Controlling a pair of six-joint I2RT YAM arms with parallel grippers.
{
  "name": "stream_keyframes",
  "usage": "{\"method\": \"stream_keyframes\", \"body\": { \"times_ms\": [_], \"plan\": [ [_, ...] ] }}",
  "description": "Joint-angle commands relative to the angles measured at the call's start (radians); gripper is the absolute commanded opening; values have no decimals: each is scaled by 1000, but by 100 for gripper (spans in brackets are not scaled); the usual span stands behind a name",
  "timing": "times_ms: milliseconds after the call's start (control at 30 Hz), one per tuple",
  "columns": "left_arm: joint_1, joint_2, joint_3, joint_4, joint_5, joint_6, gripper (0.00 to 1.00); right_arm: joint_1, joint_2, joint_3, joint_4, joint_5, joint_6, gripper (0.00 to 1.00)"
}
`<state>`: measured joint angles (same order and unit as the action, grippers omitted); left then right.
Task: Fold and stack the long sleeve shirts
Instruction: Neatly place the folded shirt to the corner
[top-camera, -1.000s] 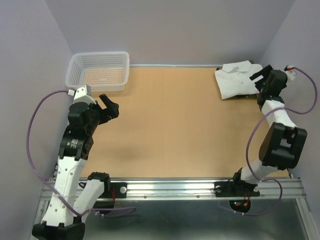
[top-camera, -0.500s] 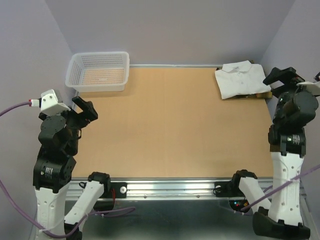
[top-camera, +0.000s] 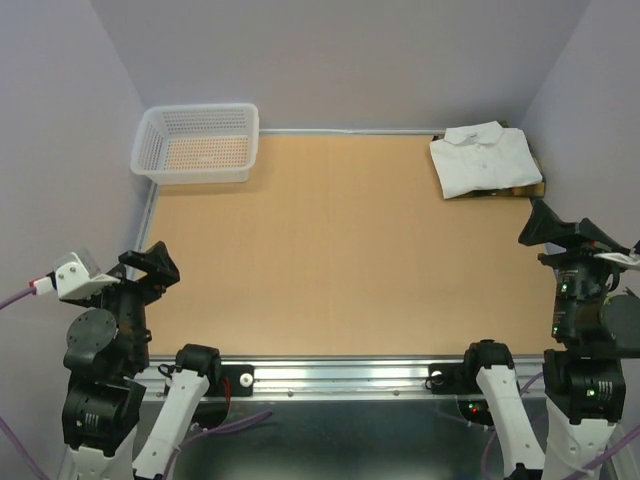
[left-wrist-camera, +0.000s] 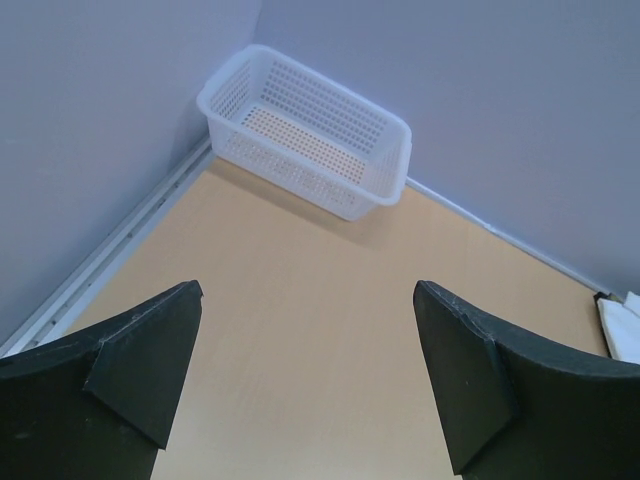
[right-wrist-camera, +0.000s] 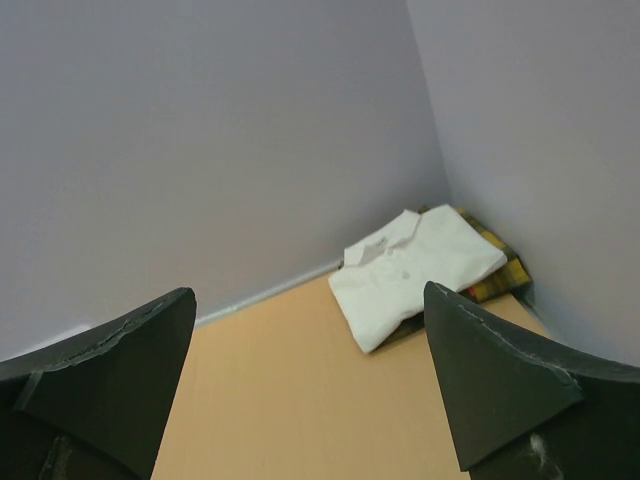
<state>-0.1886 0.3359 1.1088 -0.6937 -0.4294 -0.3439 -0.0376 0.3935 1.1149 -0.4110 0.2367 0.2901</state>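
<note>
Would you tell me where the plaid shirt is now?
The plaid shirt lies at the far right corner of the table in the top view, beneath the folded white shirt, only its edges showing.

white shirt (top-camera: 485, 160): folded, laid flat on top, collar turned toward the far wall | plaid shirt (right-wrist-camera: 497, 280): yellow and dark green, folded beneath, only near and right edges seen | both placed in the worktop's (top-camera: 340, 250) far right corner

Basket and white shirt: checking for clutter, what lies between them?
Nothing: the table is bare between the basket and the white shirt, as the top view shows.
</note>
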Motion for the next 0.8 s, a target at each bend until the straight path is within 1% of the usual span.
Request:
{"method": "stream_keyframes", "body": {
  "times_ms": [0, 100, 267, 500, 767],
  "plan": [
    [-3, -69, -35, -9, -5, -24, 99, 8, -88, -46, -172, -77, 18, 100],
    [-3, -115, -38, -41, 15, -30, 99, 10, -126, -49, -232, -109, 29, 100],
    [-3, -129, -21, -101, 40, -43, 99, 16, -160, -35, -272, -141, 40, 100],
    [-3, -141, 2, -145, 58, -38, 99, 18, -153, -10, -276, -152, 44, 100],
    [-3, -121, 33, -164, 67, -9, 99, 18, -156, -10, -276, -171, 61, 100]
  ]
}}
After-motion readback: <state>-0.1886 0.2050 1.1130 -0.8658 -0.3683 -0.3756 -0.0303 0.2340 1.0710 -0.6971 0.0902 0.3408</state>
